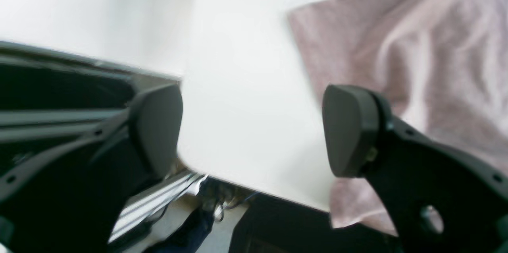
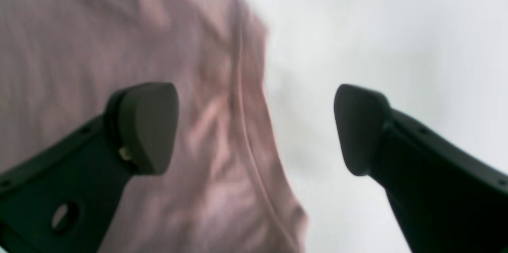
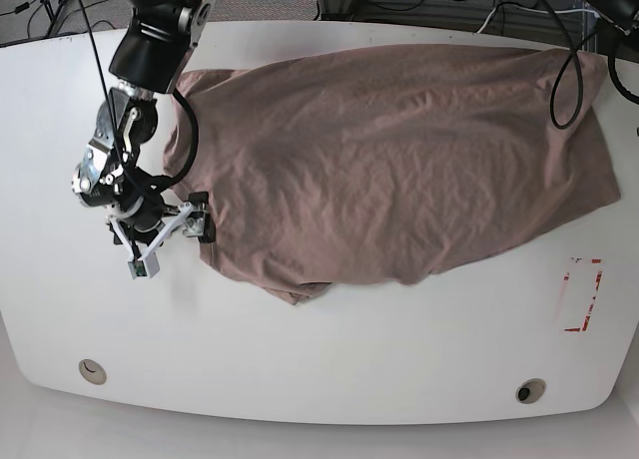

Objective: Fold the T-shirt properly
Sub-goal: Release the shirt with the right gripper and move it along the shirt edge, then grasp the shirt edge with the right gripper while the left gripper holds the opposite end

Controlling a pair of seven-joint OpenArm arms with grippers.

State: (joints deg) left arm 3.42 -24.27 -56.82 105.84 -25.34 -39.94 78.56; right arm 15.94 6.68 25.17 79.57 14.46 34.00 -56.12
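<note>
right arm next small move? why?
Probably lower the right gripper and close it on the T-shirt edge. Its jaws stand open and empty, straddling the hem in the right wrist view, with one finger over cloth and the other over bare table.

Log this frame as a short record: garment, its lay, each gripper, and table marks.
garment: plain mauve-tan short-sleeved cotton T-shirt
lay: spread wrinkled across the white table, one end bunched; its far end reaches the table edge
right gripper: open, fingers straddling the shirt's edge, holding nothing
left gripper: open over bare table beside the shirt's corner, holding nothing
table marks: red dashed rectangle beside the shirt, uncovered
fold progress: no neat fold visible
</note>
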